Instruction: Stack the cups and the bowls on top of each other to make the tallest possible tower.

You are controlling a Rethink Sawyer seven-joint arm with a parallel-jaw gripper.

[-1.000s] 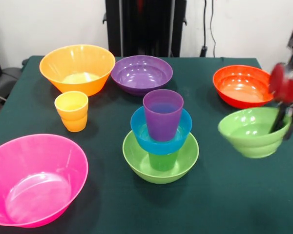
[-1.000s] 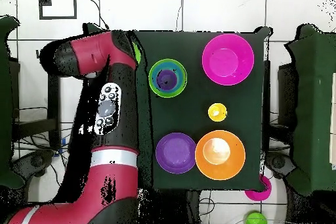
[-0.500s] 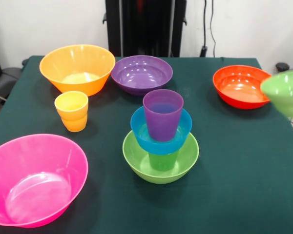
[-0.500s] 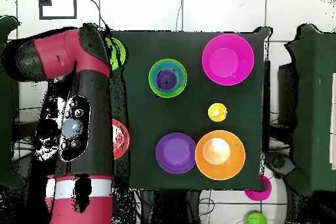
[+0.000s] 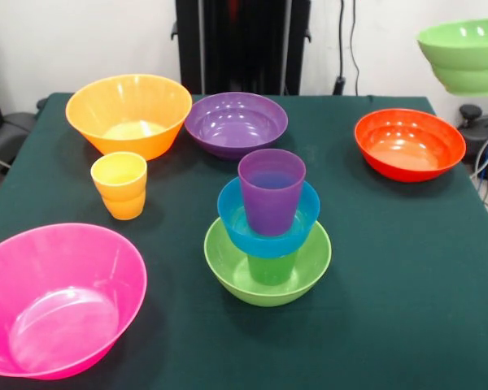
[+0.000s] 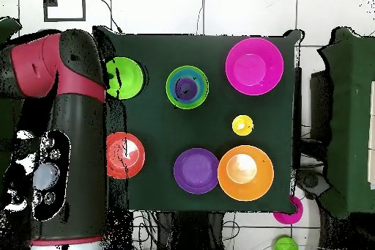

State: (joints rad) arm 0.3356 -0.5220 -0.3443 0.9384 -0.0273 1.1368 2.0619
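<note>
— What sort of place is this?
— A robot lab: a red arm (image 6: pixel 62 115) at a cloth-covered table (image 5: pixel 407 309), cables (image 5: pixel 342 41) down a bare white wall (image 5: pixel 81 41).

The small green bowl (image 5: pixel 465 54) has gone up: a second ago it sat low by the table's right edge in the front view with the red gripper at its rim, half a second ago it was level with the red-orange bowl (image 5: pixel 409 144), and now it hangs high above that bowl. From overhead, the arm (image 6: pixel 67 108) has swung clear, uncovering both bowls.
</note>
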